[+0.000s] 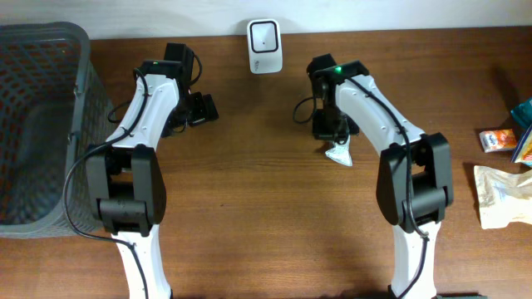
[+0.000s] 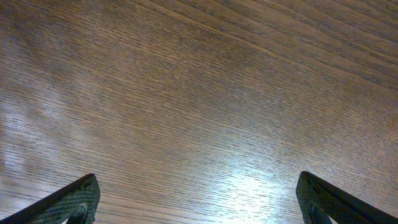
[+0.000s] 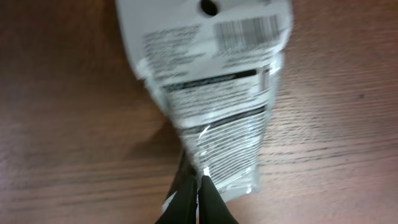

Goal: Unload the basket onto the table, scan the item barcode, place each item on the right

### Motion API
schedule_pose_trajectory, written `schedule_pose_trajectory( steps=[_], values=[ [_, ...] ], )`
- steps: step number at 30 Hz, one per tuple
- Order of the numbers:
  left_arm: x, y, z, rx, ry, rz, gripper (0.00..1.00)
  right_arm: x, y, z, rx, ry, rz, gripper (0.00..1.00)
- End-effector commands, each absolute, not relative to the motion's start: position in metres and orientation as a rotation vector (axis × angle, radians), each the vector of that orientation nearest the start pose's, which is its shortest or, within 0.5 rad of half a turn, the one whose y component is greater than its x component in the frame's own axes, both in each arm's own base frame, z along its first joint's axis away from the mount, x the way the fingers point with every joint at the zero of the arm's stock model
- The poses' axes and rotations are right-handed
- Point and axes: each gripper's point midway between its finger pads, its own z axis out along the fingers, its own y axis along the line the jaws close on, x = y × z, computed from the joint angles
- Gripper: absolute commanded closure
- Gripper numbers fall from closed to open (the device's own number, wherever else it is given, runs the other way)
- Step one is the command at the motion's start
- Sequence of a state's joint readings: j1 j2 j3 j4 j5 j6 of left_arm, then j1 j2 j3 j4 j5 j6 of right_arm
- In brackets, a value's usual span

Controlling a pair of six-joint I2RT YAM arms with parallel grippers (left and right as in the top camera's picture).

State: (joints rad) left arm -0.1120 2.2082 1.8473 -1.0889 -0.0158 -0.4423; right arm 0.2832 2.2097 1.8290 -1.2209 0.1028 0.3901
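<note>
1. Grey mesh basket (image 1: 41, 124) stands at the far left of the wooden table (image 1: 249, 216), probably to take goods once they are scanned. Nothing can be made out inside it.
2. Beside the basket, the left gripper (image 2: 198, 186) hangs low over bare wood. Its fingers are spread fully wide and hold nothing. It looks parked out of the way, leaving the middle free for the other arm.
3. At the back edge, between the two arms, stands the white scanner (image 1: 264, 36), where either arm can reach it.
4. Just right of the scanner, the right gripper (image 3: 199, 186) has its fingers pinched together on the bottom edge of a thin white packet (image 3: 211, 99). The packet stretches away from the fingers over the table. Whether its far end rests on the wood I cannot tell.
5. The barcode (image 3: 247, 28) sits at the packet's far end, on the printed face turned toward the wrist camera. Gripping the opposite end keeps the fingers off the code. The packet has probably yet to be turned and carried to the scanner.
6. Along the right edge lie further packs (image 1: 503, 195), well apart from the arms and likely waiting their turn.
</note>
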Motion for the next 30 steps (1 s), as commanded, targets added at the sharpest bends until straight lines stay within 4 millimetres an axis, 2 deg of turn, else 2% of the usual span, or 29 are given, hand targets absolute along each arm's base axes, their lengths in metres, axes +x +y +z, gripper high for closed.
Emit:
schedule_pose_trajectory(
  steps=[1,5,10,15,20,23,30],
  values=[
    [0.455,-0.049,0.063,-0.487,2.955,-0.027,0.01,0.417,0.090,0.044,0.229,3.109,-0.156,0.96],
    [0.455,-0.049,0.063,-0.487,2.955,-0.027,0.01,0.420,0.080,0.040,0.270,3.109,-0.153,0.96],
    [0.455,-0.049,0.063,-0.487,2.955,-0.027,0.01,0.412,0.096,0.026,0.264,3.156,-0.039,0.96],
    [0.455,-0.049,0.063,-0.486,2.955,-0.027,0.01,0.400,0.102,0.001,0.266,3.186,0.023,0.96],
    [0.455,-0.049,0.063,-0.487,2.955,-0.027,0.01,0.395,0.100,-0.006,0.268,3.199,0.020,0.96],
    [0.455,-0.049,0.063,-0.487,2.955,-0.027,0.01,0.397,0.101,-0.003,0.269,3.193,0.024,0.96],
    [0.455,-0.049,0.063,-0.487,2.955,-0.027,0.01,0.406,0.102,0.047,0.257,3.179,0.027,0.96]
  ],
)
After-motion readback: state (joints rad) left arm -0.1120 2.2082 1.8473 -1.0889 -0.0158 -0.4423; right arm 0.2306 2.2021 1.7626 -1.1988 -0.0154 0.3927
